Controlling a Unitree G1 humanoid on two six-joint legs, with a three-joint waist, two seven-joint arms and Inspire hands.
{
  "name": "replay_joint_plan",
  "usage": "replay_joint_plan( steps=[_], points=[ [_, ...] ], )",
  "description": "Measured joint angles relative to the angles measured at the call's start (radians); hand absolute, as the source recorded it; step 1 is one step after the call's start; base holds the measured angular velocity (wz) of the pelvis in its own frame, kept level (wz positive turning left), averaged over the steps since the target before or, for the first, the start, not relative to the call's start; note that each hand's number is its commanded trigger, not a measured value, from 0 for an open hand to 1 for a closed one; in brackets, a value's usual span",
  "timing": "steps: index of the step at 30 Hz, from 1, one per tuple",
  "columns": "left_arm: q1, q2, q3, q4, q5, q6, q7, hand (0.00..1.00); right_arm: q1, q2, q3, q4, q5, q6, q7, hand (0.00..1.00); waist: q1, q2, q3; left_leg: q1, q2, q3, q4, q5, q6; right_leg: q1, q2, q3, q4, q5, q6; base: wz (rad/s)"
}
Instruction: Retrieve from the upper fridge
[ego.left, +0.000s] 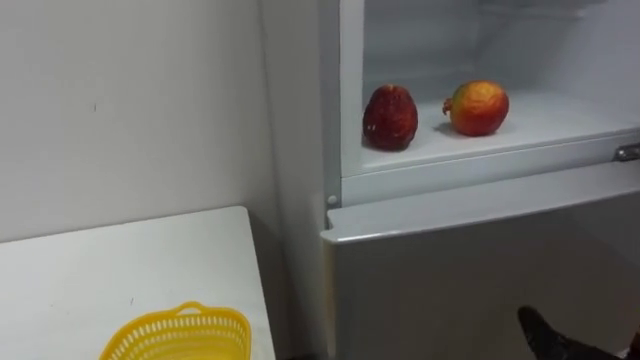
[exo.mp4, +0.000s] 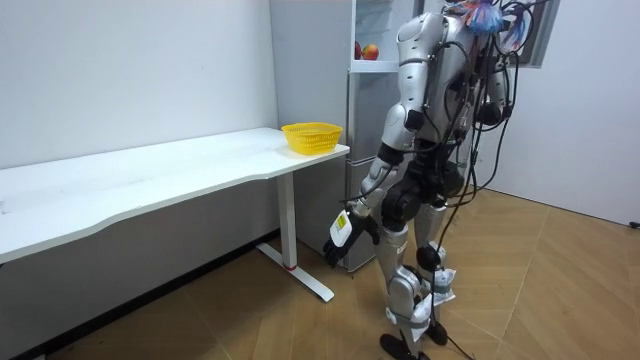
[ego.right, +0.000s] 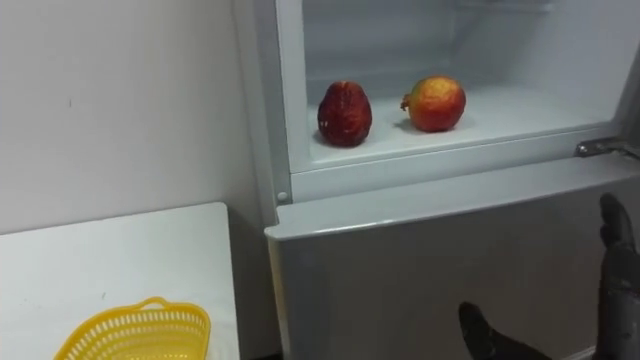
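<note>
The upper fridge compartment (ego.left: 560, 125) stands open in front of me. On its white shelf a dark red fruit (ego.left: 390, 117) sits on the left, with a red-orange fruit (ego.left: 477, 107) a little apart to its right. My right hand (ego.right: 618, 270) is raised at the lower right before the shut lower fridge door (ego.left: 480, 270). It is well below the shelf, open, with straight fingers and the thumb spread, and holds nothing. In the room view my left hand (exo.mp4: 340, 232) hangs low by my thigh, relaxed and empty.
A white table (ego.left: 150, 260) stands against the wall left of the fridge. A yellow plastic basket (ego.left: 180, 335) sits at its near end. A metal hinge (ego.left: 628, 152) juts out at the shelf's right edge. I stand close before the fridge on a wooden floor.
</note>
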Motion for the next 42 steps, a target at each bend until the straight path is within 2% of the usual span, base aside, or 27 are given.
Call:
replay_joint_plan(
  steps=[5,10,14,17,20,23,25,30,32,37,42],
  points=[
    [0.000,0.001,0.000,0.008,0.000,0.040,-0.021,0.00,-0.061,-0.012,-0.002,-0.001,-0.093,0.001,-0.048,0.00,-0.001,-0.015,-0.0018,-0.012,0.000,0.001,0.004,0.000,-0.001,-0.012,-0.001,-0.002,0.004,0.001,-0.001,-0.01],
    [-0.022,0.010,0.003,0.004,0.051,0.041,-0.041,0.00,-0.158,-0.078,-0.027,-0.004,-0.097,0.000,-0.061,0.00,0.002,-0.043,-0.0014,-0.018,-0.002,-0.014,0.008,0.001,-0.001,-0.011,-0.005,-0.020,0.000,0.001,-0.001,0.07],
    [-0.037,0.029,0.002,0.004,0.086,0.039,-0.052,0.00,-0.204,-0.084,-0.040,-0.004,-0.097,-0.004,-0.061,0.00,0.011,-0.061,-0.0041,-0.019,-0.002,-0.033,0.017,0.002,-0.002,0.006,-0.006,-0.043,-0.015,0.001,-0.002,0.15],
    [-0.044,0.028,0.002,0.005,0.106,0.040,-0.061,0.00,-0.240,-0.084,-0.043,-0.002,-0.093,-0.005,-0.061,0.00,0.022,-0.076,-0.0017,-0.026,-0.002,-0.048,0.019,0.002,-0.002,0.006,-0.007,-0.057,-0.017,0.001,-0.002,0.14],
    [-0.050,0.028,0.000,0.005,0.107,0.042,-0.063,0.00,-0.281,-0.084,-0.042,0.001,-0.090,-0.012,-0.061,0.00,0.029,-0.077,-0.0003,-0.030,-0.003,-0.058,0.021,0.002,-0.002,0.007,-0.012,-0.079,-0.018,0.002,-0.001,0.11],
    [-0.057,0.028,-0.001,0.005,0.108,0.048,-0.062,0.00,-0.327,-0.091,-0.040,0.008,-0.081,-0.011,-0.057,0.00,0.041,-0.076,0.0048,-0.031,-0.004,-0.062,0.021,0.002,-0.002,0.009,-0.015,-0.089,-0.019,0.002,-0.001,0.05],
    [-0.058,0.029,-0.001,0.005,0.108,0.048,-0.063,0.00,-0.371,-0.118,-0.039,0.021,-0.048,-0.011,-0.041,0.00,0.051,-0.073,0.0084,-0.033,-0.004,-0.064,0.023,0.002,-0.002,0.010,-0.015,-0.091,-0.020,0.002,-0.001,0.04],
    [-0.060,0.030,0.000,0.004,0.132,0.064,-0.062,0.00,-0.466,-0.150,-0.039,0.089,0.068,0.002,-0.010,0.00,0.054,-0.079,0.0071,-0.033,-0.005,-0.072,0.023,0.003,-0.002,0.018,-0.015,-0.102,-0.032,0.002,-0.001,0.04],
    [-0.061,0.029,0.000,0.003,0.154,0.068,-0.061,0.00,-0.471,-0.162,-0.039,0.105,0.101,0.008,-0.003,0.00,0.058,-0.080,0.0068,-0.029,-0.005,-0.077,0.024,0.003,-0.002,0.023,-0.015,-0.105,-0.032,0.002,-0.001,0.08],
    [-0.066,0.027,0.001,0.003,0.155,0.076,-0.072,0.00,-0.512,-0.163,-0.041,0.203,0.131,0.028,0.017,0.00,0.083,-0.082,0.0084,-0.026,-0.007,-0.079,0.028,0.004,-0.002,0.026,-0.017,-0.104,-0.033,0.002,-0.001,0.00],
    [-0.066,0.028,0.001,0.003,0.154,0.076,-0.103,0.00,-0.519,-0.163,-0.039,0.212,0.140,0.034,0.019,0.00,0.109,-0.089,0.0117,-0.025,-0.007,-0.087,0.038,0.004,-0.002,0.040,-0.018,-0.112,-0.038,0.002,-0.001,0.06]
  ],
)
